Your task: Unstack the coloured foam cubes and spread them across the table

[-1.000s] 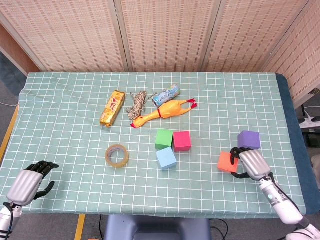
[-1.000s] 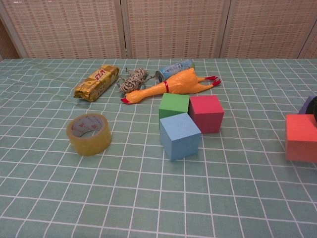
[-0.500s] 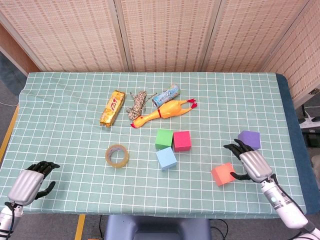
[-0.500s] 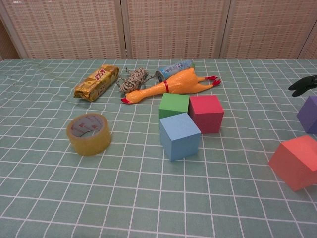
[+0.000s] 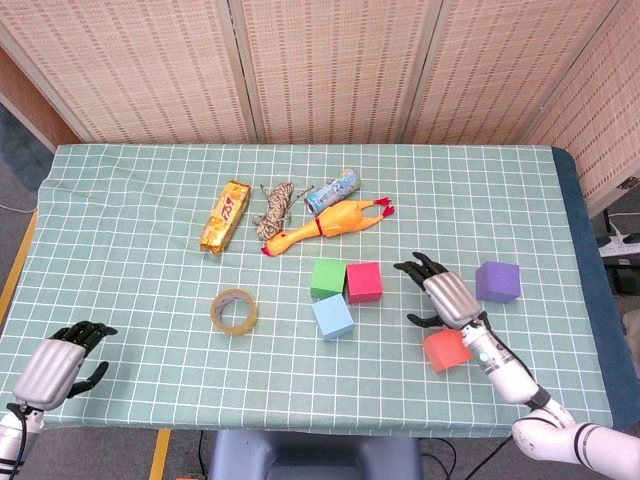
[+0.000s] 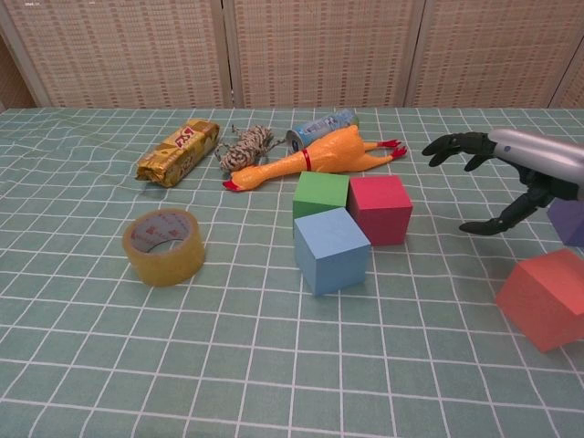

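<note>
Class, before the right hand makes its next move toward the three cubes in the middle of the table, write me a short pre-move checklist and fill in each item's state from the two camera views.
1. Right hand holds nothing, fingers spread: ok.
2. Red cube released, resting on the tablecloth apart from the others: ok, though it sits tilted.
3. Purple cube set down apart from the red cube: ok.
4. Green cube, magenta cube and blue cube spread out: not ok, they are bunched together.
5. Path from the right hand to the magenta cube free of other objects: ok.
6. Left hand away from the cubes, at the near table edge: ok.
</note>
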Robot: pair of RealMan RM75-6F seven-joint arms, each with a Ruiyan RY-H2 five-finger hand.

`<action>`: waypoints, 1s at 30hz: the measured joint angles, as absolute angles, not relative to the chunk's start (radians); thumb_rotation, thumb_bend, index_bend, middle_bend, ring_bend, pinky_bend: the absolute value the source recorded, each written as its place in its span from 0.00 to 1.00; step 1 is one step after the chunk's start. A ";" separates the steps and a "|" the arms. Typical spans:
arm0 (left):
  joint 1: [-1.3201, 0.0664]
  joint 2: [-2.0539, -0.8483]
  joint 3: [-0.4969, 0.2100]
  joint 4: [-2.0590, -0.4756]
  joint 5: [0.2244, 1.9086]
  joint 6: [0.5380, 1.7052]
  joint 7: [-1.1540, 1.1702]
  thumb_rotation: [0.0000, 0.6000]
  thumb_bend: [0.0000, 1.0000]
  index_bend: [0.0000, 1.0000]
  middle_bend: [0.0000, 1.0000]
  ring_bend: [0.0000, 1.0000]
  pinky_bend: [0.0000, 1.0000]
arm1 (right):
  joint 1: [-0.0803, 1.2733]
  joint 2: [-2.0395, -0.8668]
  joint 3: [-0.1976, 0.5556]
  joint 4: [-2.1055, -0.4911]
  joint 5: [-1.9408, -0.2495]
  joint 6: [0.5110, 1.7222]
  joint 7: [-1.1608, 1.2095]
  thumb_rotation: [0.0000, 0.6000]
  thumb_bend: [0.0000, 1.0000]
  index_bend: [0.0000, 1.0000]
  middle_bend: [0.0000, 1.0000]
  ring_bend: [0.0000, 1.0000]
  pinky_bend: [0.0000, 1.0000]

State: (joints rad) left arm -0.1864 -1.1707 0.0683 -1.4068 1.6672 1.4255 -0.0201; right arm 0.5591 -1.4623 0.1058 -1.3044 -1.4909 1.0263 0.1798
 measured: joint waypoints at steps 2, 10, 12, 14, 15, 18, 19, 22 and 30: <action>-0.185 -1.170 0.068 -1.408 1.668 1.428 -0.020 1.00 0.38 0.30 0.31 0.26 0.43 | 0.583 -1.483 0.119 -1.294 -1.468 0.991 0.180 1.00 0.12 0.16 0.15 0.00 0.19; -0.186 -1.170 0.068 -1.409 1.667 1.425 -0.021 1.00 0.38 0.30 0.31 0.26 0.43 | 0.641 -1.554 0.157 -1.252 -1.436 0.969 0.123 1.00 0.12 0.20 0.15 0.00 0.20; -0.187 -1.170 0.068 -1.410 1.668 1.425 -0.020 1.00 0.38 0.30 0.31 0.26 0.43 | 0.654 -1.565 0.162 -1.250 -1.431 0.963 0.117 1.00 0.12 0.21 0.15 0.00 0.20; -0.186 -1.169 0.069 -1.410 1.670 1.428 -0.019 1.00 0.38 0.30 0.31 0.26 0.43 | 0.665 -1.576 0.166 -1.250 -1.424 0.954 0.111 1.00 0.12 0.21 0.15 0.00 0.20; -0.185 -1.169 0.069 -1.411 1.671 1.430 -0.020 1.00 0.38 0.30 0.31 0.26 0.43 | 0.669 -1.581 0.168 -1.248 -1.421 0.951 0.107 1.00 0.12 0.21 0.15 0.00 0.20; -0.184 -1.168 0.068 -1.411 1.671 1.433 -0.022 1.00 0.38 0.30 0.31 0.26 0.43 | 0.678 -1.597 0.170 -1.238 -1.412 0.945 0.088 1.00 0.11 0.21 0.15 0.00 0.20; -0.184 -1.167 0.068 -1.411 1.670 1.433 -0.023 1.00 0.38 0.30 0.31 0.26 0.43 | 0.680 -1.604 0.171 -1.232 -1.408 0.945 0.078 1.00 0.12 0.21 0.15 0.00 0.20; -0.183 -1.167 0.067 -1.410 1.670 1.435 -0.025 1.00 0.38 0.30 0.31 0.26 0.43 | 0.687 -1.625 0.175 -1.208 -1.395 0.944 0.054 1.00 0.12 0.21 0.15 0.00 0.20; -0.184 -1.166 0.069 -1.413 1.672 1.431 -0.021 1.00 0.38 0.30 0.31 0.26 0.43 | 0.718 -1.669 0.198 -1.174 -1.333 0.892 0.044 1.00 0.12 0.21 0.15 0.01 0.20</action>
State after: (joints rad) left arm -0.1843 -1.1662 0.0693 -1.4132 1.6716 1.4313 -0.0210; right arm 0.7180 -1.6690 0.1978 -1.1742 -1.3327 0.8922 0.0440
